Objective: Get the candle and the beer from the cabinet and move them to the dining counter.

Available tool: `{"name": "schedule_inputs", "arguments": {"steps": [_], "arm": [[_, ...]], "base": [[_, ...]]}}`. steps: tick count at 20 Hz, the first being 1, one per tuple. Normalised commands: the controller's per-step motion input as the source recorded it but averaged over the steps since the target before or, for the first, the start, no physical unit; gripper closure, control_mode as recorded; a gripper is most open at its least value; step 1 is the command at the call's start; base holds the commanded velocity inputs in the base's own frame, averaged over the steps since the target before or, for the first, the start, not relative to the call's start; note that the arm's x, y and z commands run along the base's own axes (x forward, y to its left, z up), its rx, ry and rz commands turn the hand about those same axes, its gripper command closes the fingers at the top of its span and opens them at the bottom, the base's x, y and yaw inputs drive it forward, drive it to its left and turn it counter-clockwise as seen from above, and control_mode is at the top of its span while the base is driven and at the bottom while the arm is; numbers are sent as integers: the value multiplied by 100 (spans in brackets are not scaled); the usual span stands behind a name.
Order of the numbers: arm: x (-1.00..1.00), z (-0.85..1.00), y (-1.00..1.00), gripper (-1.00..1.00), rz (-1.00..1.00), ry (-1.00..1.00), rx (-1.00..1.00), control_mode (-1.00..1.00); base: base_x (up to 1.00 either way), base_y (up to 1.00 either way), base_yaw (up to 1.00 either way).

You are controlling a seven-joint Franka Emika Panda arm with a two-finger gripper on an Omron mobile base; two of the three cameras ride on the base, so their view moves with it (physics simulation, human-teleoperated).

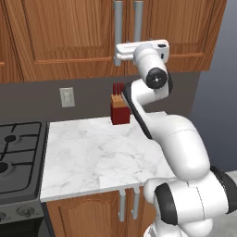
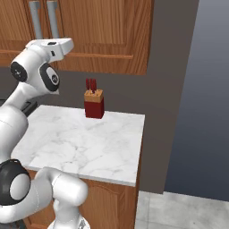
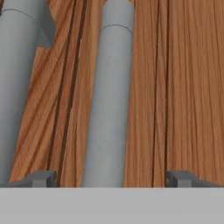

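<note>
Red knife block [image 1: 120,110] w/ red-handled knives sitting upright at back of small marble worktop [image 1: 92,157], near the wall. Gas stove [image 1: 18,152] adjoining worktop on its left, black grates & knobs showing. White wall outlet [image 1: 67,97] sitting on grey backsplash left of block. Lower wood cabinet [image 1: 88,215] w/ short silver handles [image 1: 128,203] sitting under worktop. Grey floor [image 2: 188,212] showing at right

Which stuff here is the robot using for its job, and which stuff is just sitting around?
For the job:
the cabinet, doors shut
its silver handle, between the open fingers

Just sitting around:
red knife block
marble worktop
stove
wall outlet
</note>
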Motion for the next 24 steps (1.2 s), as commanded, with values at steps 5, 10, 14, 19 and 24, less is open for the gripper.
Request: {"name": "schedule_inputs", "arguments": {"steps": [5, 10, 14, 19, 24], "arm": [[23, 0, 0, -100, 0, 0, 0, -100], [37, 0, 1, 100, 0, 0, 0, -100], [39, -5, 8, 100, 0, 1, 0, -100], [2, -4, 0, 100, 0, 4, 0, -100], [-21, -20, -1, 100, 0, 3, 0, -100]], "base": [[0, 0, 0], [0, 0, 0], [0, 0, 0], [0, 0, 0], [0, 0, 0]]}}
